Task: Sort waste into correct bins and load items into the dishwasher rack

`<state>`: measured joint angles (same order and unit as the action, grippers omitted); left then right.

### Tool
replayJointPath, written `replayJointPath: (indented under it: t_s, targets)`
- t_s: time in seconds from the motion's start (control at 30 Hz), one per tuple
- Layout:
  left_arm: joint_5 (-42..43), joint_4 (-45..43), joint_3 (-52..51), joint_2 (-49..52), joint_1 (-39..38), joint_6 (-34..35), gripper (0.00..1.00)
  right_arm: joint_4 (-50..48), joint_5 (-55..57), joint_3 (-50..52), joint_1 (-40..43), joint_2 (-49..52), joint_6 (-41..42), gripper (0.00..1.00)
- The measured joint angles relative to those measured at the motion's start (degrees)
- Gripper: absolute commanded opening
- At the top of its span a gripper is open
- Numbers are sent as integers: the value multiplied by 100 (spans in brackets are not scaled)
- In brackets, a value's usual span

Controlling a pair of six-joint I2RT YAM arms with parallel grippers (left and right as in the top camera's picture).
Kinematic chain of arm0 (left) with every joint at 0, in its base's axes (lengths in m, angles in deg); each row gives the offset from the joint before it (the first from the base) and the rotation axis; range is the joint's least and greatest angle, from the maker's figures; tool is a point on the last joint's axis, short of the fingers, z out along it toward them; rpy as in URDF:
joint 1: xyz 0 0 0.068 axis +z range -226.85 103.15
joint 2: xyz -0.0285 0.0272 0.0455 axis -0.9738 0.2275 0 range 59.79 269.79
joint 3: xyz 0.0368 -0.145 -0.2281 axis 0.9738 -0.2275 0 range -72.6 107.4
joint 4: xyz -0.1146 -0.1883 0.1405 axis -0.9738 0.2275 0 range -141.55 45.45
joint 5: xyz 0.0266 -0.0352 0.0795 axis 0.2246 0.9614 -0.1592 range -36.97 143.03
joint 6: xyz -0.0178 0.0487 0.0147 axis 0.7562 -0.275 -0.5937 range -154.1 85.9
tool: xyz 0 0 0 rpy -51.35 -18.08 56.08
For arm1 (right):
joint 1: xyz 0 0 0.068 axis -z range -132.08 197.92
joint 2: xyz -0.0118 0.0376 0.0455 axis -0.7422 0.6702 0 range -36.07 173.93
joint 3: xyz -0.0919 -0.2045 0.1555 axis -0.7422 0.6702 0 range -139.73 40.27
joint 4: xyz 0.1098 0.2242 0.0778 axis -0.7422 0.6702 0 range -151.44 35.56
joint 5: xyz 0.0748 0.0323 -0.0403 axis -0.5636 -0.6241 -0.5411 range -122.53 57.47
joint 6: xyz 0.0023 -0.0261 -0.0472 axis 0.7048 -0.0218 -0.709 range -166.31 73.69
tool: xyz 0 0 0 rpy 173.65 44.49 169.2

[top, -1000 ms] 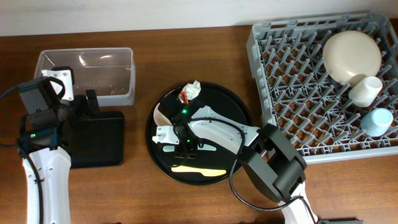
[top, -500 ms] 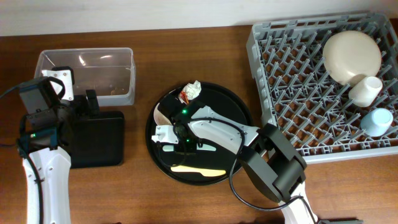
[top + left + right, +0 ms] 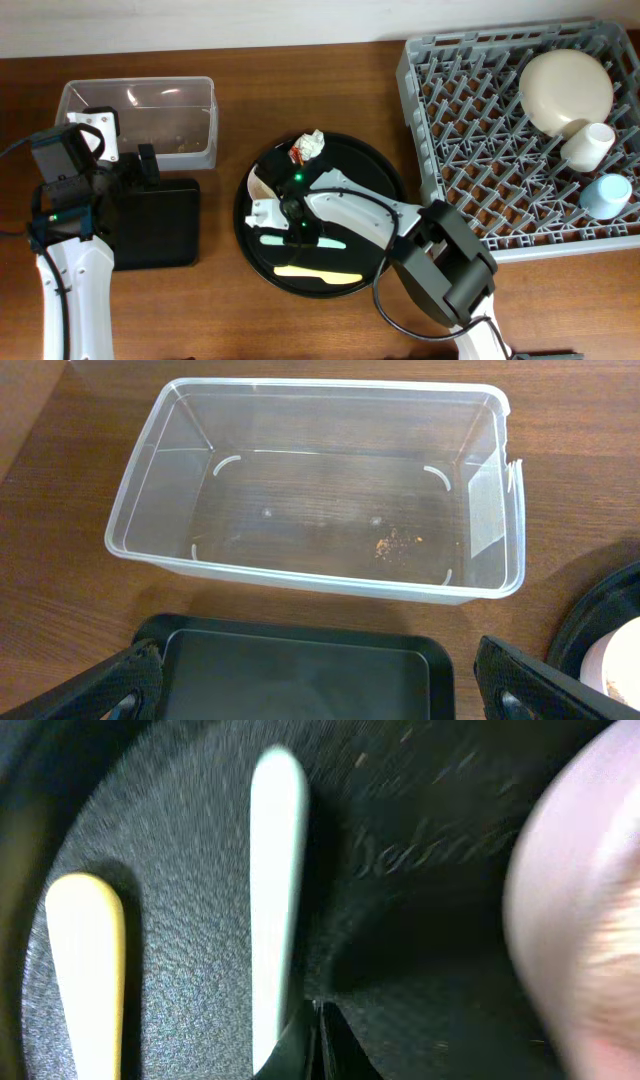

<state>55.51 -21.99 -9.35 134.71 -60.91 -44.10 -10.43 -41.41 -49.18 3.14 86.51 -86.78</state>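
R gripper (image 3: pixel 318 1025): down on round black tray (image 3: pixel 372 168), fingers clenched together at the handle end of the mint-green knife (image 3: pixel 275 890). Wrist view shows the tips touching or just beside the handle's edge; can't tell if the handle is actually pinched.

L gripper (image 3: pixel 320 685): released, jaws wide, hangs over shallow black tray (image 3: pixel 300 670), clear tub (image 3: pixel 330 385) just beyond. Holds nothing.

Step in hand, my read: knife pickup for the dishwasher rack (image 3: pixel 470 130). Rack already has cream plate (image 3: pixel 565 88), white cup (image 3: pixel 590 143), blue cup (image 3: pixel 607 193).

On round tray w/ the mint knife: yellow knife (image 3: pixel 318 272), pink-rimmed bowl (image 3: pixel 258 185), paper wad (image 3: pixel 313 142), red wrapper (image 3: pixel 298 153).

Next move calls for: slow straight lift, check the knife comes up w/ the fingers; if not, reopen and recentre over the handle. Then carry to a free rack cell.
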Motion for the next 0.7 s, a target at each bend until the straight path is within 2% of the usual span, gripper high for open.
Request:
replayJointPath:
  t_s: [0.07,0.1,0.13,0.23,0.33,0.53,0.7]
  targets:
    - [0,0,0,0,0,0,99,2,4,15,0,37,0,4]
    - [0,0,0,0,0,0,99,13,4,17,0,37,0,9]
    - [0,0,0,0,0,0,99,31,17,17,0,37,-2,21]
    - [0,0,0,0,0,0,99,232,37,22,-4,37,26,44]
    - [0,0,0,0,0,0,99,275,46,22,-35,37,-2,54]
    - [0,0,0,0,0,0,99,352,240,-4,-81,37,2,55]
    - [0,-2,0,0,0,0,99,1001,107,-501,-81,42,2,54]
